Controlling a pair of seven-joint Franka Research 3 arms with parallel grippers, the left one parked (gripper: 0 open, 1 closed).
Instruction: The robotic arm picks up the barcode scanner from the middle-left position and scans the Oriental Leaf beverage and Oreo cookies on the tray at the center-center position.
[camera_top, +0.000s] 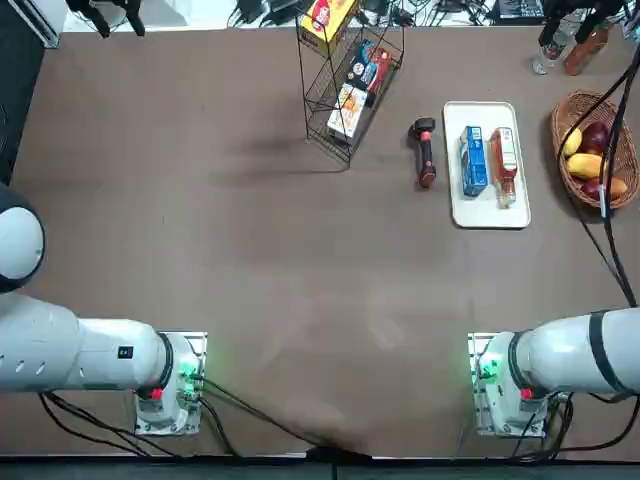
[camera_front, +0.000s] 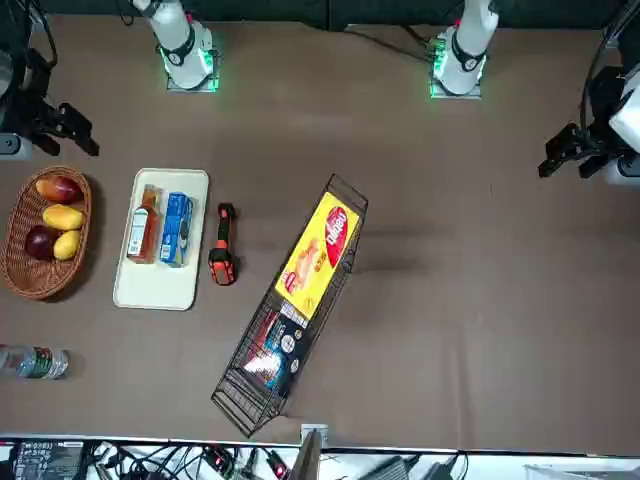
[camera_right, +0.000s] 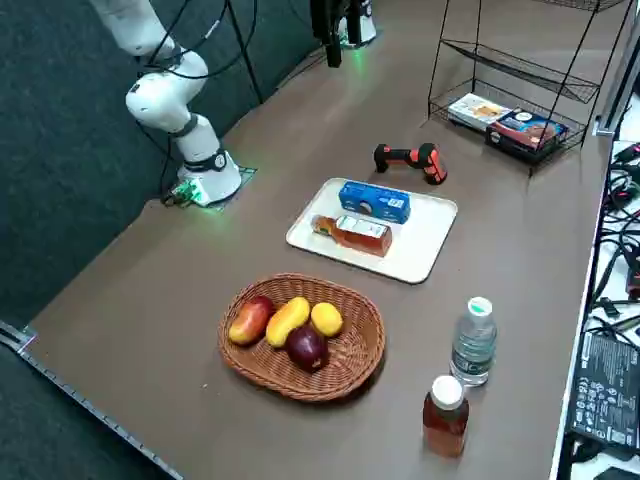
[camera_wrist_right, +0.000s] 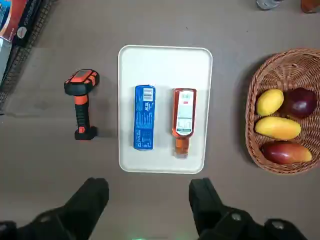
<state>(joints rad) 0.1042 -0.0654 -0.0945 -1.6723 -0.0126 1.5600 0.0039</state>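
While the right hand is poised with fingers apart, the barcode scanner lies ungrasped beside the tray; the Oriental Leaf beverage and Oreo cookies on it await scanning.

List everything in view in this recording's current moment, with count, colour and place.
barcode scanner: 1, black and orange, on the table beside the tray
tray: 1, white, between scanner and basket
Oreo cookies: 1, blue packet, on the tray
Oriental Leaf beverage: 1, amber-brown, white label, on the tray
basket: 1, brown wicker, holding yellow and dark red fruit
bottles: 2, clear and reddish-brown, beyond the basket
rack: 1, black wire, holding boxes
right gripper: 1, black, open, above the table
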